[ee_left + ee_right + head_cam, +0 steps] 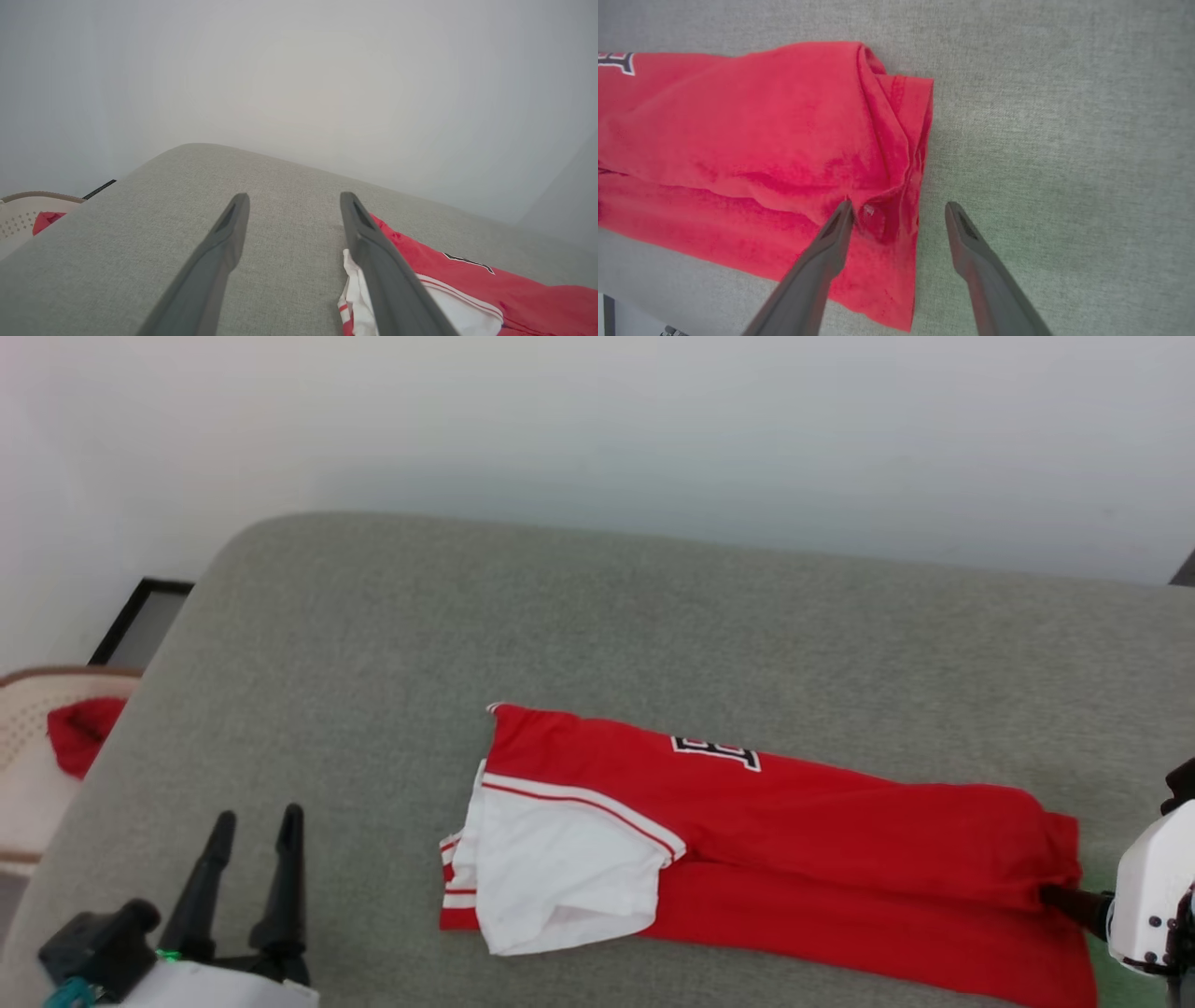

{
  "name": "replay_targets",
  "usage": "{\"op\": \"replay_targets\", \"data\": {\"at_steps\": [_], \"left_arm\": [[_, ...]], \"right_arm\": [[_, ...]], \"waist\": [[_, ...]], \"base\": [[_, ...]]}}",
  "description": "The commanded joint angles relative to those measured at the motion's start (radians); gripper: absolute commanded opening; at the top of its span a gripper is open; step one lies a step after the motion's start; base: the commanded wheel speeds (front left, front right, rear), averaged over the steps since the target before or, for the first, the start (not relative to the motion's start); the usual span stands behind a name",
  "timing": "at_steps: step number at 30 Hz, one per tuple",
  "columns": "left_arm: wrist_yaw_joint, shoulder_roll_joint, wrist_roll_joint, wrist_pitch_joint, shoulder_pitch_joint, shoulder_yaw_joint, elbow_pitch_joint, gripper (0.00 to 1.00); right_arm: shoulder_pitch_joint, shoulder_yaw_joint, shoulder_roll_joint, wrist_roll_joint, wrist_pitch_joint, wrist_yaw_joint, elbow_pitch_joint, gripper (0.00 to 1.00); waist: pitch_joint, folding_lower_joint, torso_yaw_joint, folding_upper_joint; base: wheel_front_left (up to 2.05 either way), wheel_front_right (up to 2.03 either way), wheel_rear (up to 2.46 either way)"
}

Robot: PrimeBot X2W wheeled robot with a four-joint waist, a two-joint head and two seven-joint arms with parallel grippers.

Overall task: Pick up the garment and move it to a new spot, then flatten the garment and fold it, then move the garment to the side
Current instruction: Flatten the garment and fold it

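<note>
Head view: grey fabric cushion [560, 635] spans most of the frame, with a rounded corner at upper left. Plain pale wall [653, 420] runs across the top. Dark frame [140, 616] sits at the left edge, beside the cushion corner. Cream basket [23, 709] is at far left, with a red cloth [79, 733] inside. The garment [794, 840] lies on the cushion, centre to lower right, folded into a long strip; white sleeve [560, 868] on top at its left end, part of the black lettering [717, 752] showing. Left gripper [259, 814] is at lower left over bare cushion, fingers spread, grasping nothing, well apart from the garment. Right gripper [1064, 899] is at the right edge, one dark finger at the garment's right end.

Left wrist view: left gripper [294, 200] is released, above the cushion [140, 233]. The garment [514, 298] is at lower right, partly behind one finger. The wall [299, 70] fills the upper half. The basket [18, 212] and red cloth [46, 219] are at the left edge.

Right wrist view: right gripper [899, 207] is wide apart, nothing clamped. One fingertip is on the garment [761, 130] near its hem, the other over bare cushion [1064, 140]. The garment takes the left half of the frame, with the lettering [616, 60] at upper left.
</note>
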Motion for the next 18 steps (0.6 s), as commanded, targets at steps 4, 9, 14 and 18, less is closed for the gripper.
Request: {"op": "replay_targets", "data": {"at_steps": [4,9,14,18], "left_arm": [[-0.014,-0.043,0.021,-0.003,-0.036,0.014,0.017,1.0],[-0.014,-0.053,0.031,-0.003,-0.047,-0.011,0.017,1.0],[-0.014,-0.061,0.032,-0.003,-0.053,-0.01,0.015,1.0],[-0.014,-0.07,0.028,-0.003,-0.047,0.001,0.016,1.0]], "right_arm": [[-0.041,0.002,0.023,0.008,0.016,-0.001,0.078,1.0],[-0.055,0.053,0.033,0.042,0.079,0.0,0.148,0.0],[-0.08,0.065,0.017,0.06,0.089,0.0,0.173,0.0],[-0.116,0.043,0.005,0.07,0.084,-0.001,0.188,0.0]], "waist": [[0.059,0.0,0.053,0.0],[0.082,0.0,0.069,0.0],[0.091,0.0,0.072,0.0],[0.092,0.0,0.067,0.0]], "base": [[0.0,0.0,0.0],[0.0,0.0,0.0],[0.0,0.0,0.0],[0.0,0.0,0.0]]}}
